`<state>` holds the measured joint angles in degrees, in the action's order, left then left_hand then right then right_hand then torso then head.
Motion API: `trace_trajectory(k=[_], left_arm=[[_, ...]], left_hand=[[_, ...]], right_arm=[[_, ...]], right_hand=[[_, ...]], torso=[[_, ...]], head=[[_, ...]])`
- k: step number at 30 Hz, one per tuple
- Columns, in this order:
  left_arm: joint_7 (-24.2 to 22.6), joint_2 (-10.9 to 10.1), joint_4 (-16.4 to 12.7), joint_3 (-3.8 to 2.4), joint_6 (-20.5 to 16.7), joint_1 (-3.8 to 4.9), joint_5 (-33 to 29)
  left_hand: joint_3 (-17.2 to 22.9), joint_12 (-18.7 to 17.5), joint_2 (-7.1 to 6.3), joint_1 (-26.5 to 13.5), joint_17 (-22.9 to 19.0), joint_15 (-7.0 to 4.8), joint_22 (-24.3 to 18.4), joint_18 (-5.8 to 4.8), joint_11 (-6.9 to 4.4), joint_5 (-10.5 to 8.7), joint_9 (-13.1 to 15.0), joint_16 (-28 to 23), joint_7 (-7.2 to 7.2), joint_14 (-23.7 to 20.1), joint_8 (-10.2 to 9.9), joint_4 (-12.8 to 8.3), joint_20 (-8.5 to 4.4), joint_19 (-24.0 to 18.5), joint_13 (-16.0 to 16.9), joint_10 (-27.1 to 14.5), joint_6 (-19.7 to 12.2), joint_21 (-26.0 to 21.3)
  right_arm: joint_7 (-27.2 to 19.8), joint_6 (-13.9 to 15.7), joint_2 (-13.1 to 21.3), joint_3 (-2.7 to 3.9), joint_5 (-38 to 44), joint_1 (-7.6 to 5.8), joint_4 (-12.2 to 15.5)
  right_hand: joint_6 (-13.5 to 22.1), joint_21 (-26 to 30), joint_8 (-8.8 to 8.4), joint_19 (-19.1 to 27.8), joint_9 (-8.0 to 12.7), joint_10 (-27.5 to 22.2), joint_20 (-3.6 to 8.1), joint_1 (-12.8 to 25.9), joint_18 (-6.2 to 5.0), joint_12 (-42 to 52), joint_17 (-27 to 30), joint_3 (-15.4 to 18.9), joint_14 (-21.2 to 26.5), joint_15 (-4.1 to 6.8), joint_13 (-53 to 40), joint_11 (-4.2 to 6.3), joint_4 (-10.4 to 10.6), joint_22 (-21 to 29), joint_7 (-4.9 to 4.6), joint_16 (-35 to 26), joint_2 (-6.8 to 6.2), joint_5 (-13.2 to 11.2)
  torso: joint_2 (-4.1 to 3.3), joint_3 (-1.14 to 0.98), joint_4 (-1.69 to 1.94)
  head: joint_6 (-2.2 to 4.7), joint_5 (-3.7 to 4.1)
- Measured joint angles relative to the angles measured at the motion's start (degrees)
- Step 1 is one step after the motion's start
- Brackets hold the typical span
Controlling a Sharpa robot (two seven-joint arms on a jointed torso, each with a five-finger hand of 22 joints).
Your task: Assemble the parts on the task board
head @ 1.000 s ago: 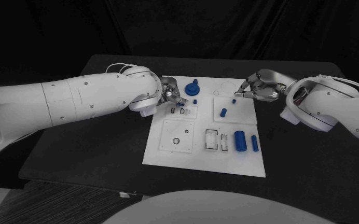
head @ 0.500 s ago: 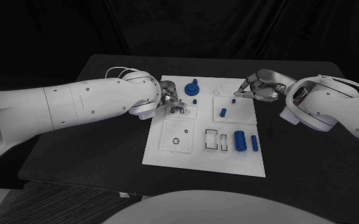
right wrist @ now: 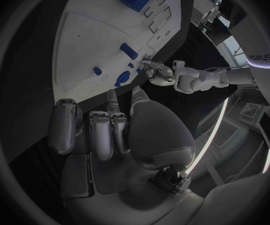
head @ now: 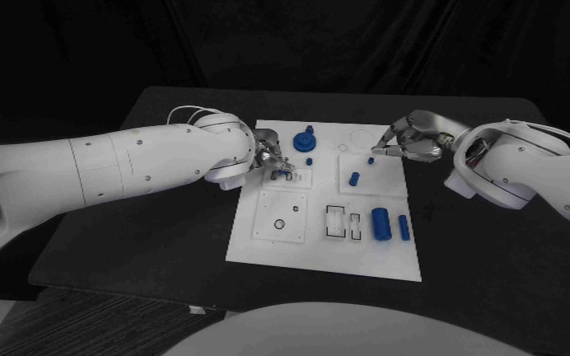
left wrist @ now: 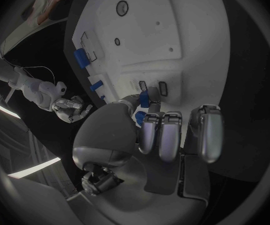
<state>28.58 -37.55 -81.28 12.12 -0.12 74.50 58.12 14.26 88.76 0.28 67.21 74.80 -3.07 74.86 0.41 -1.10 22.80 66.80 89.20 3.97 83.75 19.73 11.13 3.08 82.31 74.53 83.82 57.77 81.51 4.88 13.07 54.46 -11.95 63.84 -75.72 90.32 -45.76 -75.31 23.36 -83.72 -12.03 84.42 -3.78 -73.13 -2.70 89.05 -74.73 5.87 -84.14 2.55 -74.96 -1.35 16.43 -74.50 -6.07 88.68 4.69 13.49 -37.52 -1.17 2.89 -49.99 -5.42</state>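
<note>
- The left hand (head: 271, 158) is over the far-left part of the task board (head: 297, 245), its fingers bent down toward a pair of small slots there.
- In the left wrist view, the left hand (left wrist: 150, 130) pinches a small blue part (left wrist: 144, 99) between the thumb and a finger, right beside the two small slots (left wrist: 152, 87); the other fingers lie curled side by side above the board's edge.
- A blue knobbed part (head: 306, 138) stands on the board just beyond the left hand, toward the board's far edge, and a small blue peg (head: 309, 161) stands just beside the fingertips.
- The right hand (head: 408, 143) hovers at the board's far-right edge, its fingers curled in close together; whether anything sits between the fingertips cannot be told.
- In the right wrist view, the right hand (right wrist: 110, 125) has its fingers bunched, with one finger reaching toward the white board.
- A short blue part (head: 354, 179) lies on the board near the right hand, on the robot's side of it.
- Farther toward the robot, well apart from both hands, a larger blue cylinder (head: 381, 223) and a slim blue bar (head: 405, 227) lie side by side, next to two rectangular recesses (head: 344, 222).
- The black table (head: 142, 232) holds the board.
</note>
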Motion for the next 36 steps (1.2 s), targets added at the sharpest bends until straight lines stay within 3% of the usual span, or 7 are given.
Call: trace_trajectory(k=[36], left_arm=[[-0.4,-0.1,-0.7,-0.09,1.8,-0.01,0.3]], left_hand=[[0.0,0.0,0.00,0.0,0.0,0.00,0.0,0.00,0.00,0.00,0.0,0.0,0.01,0.0,0.0,0.0,0.00,0.0,0.0,0.0,-0.2,0.0]], right_arm=[[0.0,-0.1,-0.1,0.00,0.0,0.31,-0.3]], right_hand=[[0.0,0.0,0.00,0.0,0.0,0.0,0.00,0.0,0.00,0.0,0.0,0.0,0.0,0.00,0.0,0.00,0.0,0.0,0.00,0.0,0.00,0.0]], torso=[[0.01,0.01,0.02]], head=[[0.00,-0.21]])
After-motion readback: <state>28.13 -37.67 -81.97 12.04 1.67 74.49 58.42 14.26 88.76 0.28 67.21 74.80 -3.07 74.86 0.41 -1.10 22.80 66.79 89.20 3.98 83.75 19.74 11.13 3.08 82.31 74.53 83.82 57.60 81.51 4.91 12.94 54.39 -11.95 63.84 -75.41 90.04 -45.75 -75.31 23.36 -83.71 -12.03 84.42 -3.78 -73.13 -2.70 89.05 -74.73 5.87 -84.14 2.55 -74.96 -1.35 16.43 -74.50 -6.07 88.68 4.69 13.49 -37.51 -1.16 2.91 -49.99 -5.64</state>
